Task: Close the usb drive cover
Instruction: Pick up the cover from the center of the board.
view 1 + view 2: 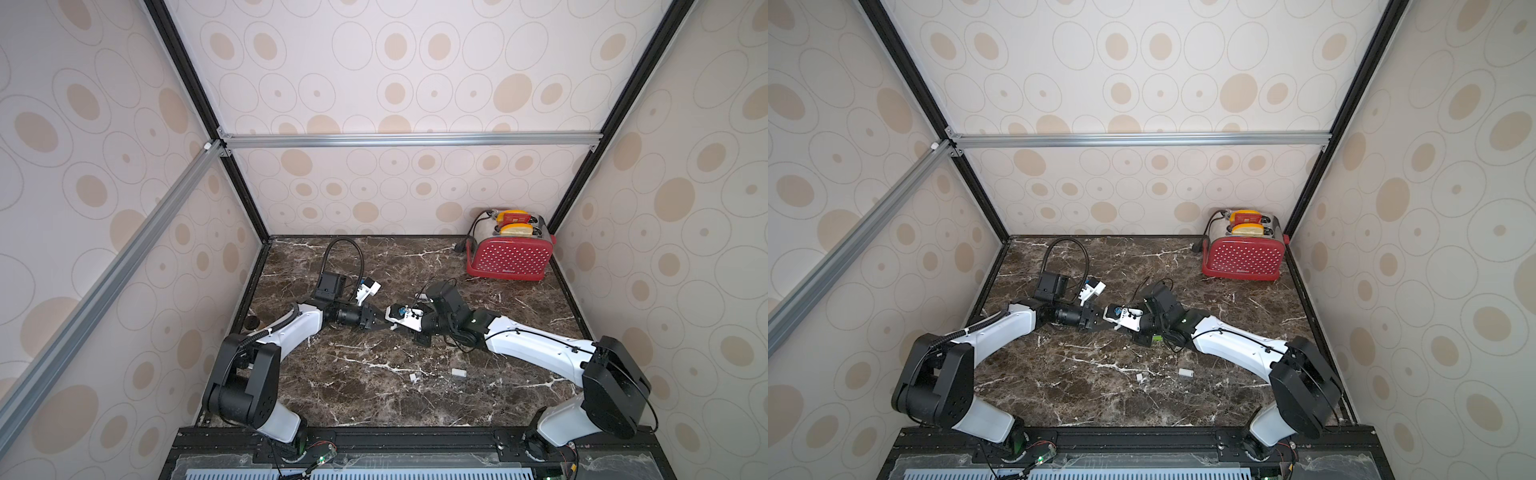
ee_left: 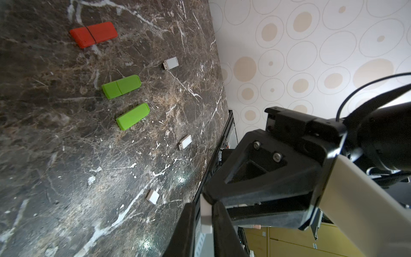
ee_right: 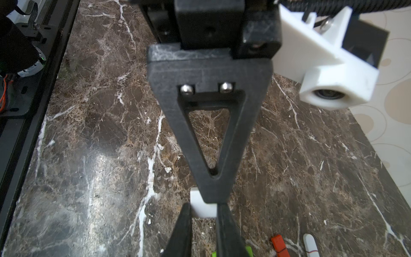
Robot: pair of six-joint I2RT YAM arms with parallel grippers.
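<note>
My two grippers meet tip to tip above the middle of the table in both top views, the left gripper [image 1: 383,323] coming from the left and the right gripper [image 1: 395,326] half hidden under its white camera mount. A small white usb drive [image 3: 201,209] sits crosswise between the right gripper's [image 3: 203,219] fingers, which are shut on it. In the left wrist view the same white usb drive [image 2: 205,211] lies lengthwise between my left gripper's [image 2: 203,222] fingers, with a faint seam across it. Those fingers are still part open round it, leaving a thin dark sliver along one finger. The cover cannot be told apart from the body.
On the marble lie a red drive [image 2: 93,34], two green drives [image 2: 121,86] [image 2: 132,116], two uncapped silver sticks [image 2: 170,63] [image 2: 185,142] and a loose white cap [image 2: 153,197]. A red toaster [image 1: 509,257] stands at the back right. Two white bits [image 1: 458,372] [image 1: 414,377] lie near the front.
</note>
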